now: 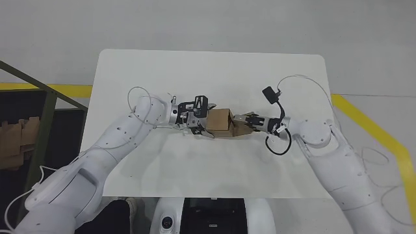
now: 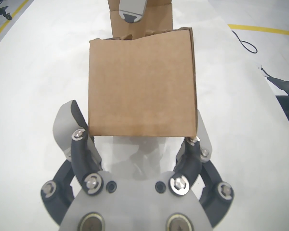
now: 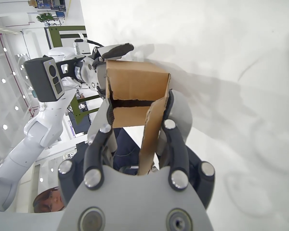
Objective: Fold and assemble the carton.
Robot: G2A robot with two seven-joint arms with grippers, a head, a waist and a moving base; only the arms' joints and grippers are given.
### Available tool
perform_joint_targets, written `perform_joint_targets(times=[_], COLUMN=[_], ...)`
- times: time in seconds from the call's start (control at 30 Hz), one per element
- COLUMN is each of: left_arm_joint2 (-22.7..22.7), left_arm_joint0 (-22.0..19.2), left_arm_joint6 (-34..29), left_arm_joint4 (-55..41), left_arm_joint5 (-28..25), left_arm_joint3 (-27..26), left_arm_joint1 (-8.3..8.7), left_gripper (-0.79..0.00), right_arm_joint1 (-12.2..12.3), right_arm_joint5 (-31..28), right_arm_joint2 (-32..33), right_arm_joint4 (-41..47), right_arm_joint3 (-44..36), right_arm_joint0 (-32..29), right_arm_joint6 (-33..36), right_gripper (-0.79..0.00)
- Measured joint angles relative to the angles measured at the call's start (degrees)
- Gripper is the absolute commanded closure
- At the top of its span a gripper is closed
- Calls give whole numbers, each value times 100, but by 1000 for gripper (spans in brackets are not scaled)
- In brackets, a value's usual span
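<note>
The carton [image 1: 222,121], over the middle of the table [image 1: 195,71], is clamped across its closed end by my left gripper [image 2: 137,116], while my right gripper [image 3: 139,103] stands spread at the open end, one finger inside, the other outside a side flap [image 3: 151,131].

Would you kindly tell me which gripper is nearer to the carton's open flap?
Right. The right gripper has the flap running through its open jaws; the left gripper grips the carton at its opposite, closed end.
</note>
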Motion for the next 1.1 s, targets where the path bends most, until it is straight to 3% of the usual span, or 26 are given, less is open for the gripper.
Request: perform_joint_targets(times=[0.23,0.4,0.63,1.1], left_arm_joint2=[-9,-13,-15,-47], left_arm_joint0=[9,13,16,25], left_arm_joint6=[-5,-9,-13,-32], left_arm_joint4=[1,1,7,11], left_arm_joint5=[-7,-9,7,38], left_arm_joint3=[-10,-12,-20,-114], left_arm_joint1=[8,12,14,31], left_gripper=[-742,-742,-739,-742], right_arm_joint1=[49,90,125,-7], right_arm_joint5=[-115,-293,-342,-198], right_arm_joint2=[205,395,510,-23], right_arm_joint4=[175,396,613,799], right_arm_joint3=[-108,-220,-320,59], right_arm_joint0=[-239,-446,-639,-87], right_arm_joint6=[-31,9,97,-65], right_gripper=[-456,-391,-366,-376])
